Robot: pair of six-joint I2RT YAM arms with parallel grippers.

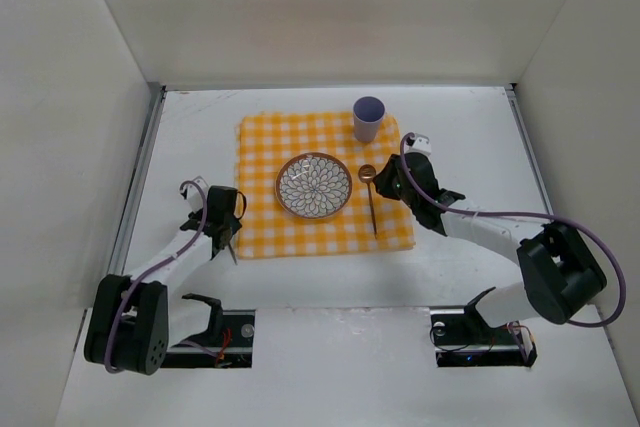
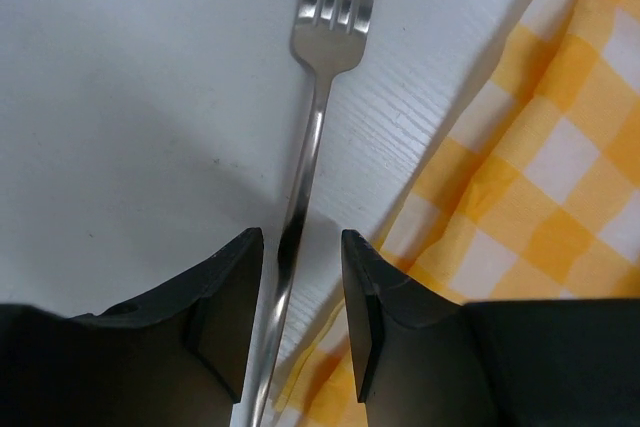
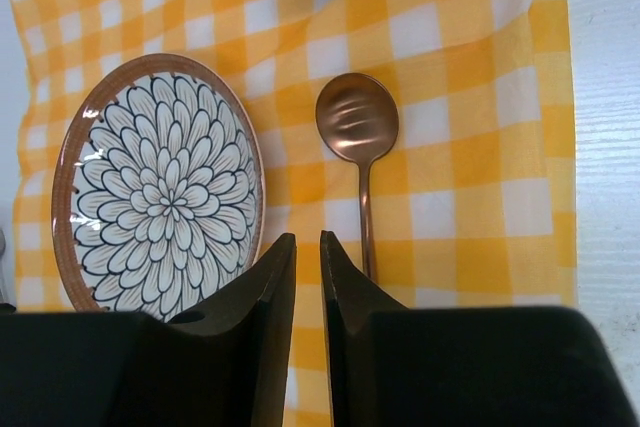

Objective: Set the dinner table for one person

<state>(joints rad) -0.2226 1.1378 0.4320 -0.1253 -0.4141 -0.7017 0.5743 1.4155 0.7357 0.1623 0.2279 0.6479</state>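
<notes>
1. Left gripper (image 2: pixel 302 237) fills the bottom of its wrist view. Its fingers are spread a little, and the fork (image 2: pixel 318 117) handle runs between them with a sliver of gap on each side.
2. Fork tines point to the frame's top, over the white dinner table (image 2: pixel 120 97), just left of the checked cloth (image 2: pixel 540 197).
3. Right gripper (image 3: pixel 308 239) hangs over the cloth, its fingers a narrow slit apart and holding nothing.
4. On the cloth, the copper spoon (image 3: pixel 357 117) lies just right of the flower-patterned plate (image 3: pixel 160 187).
5. Overhead, a cup (image 1: pixel 368 117) stands at the cloth's upper right.
</notes>
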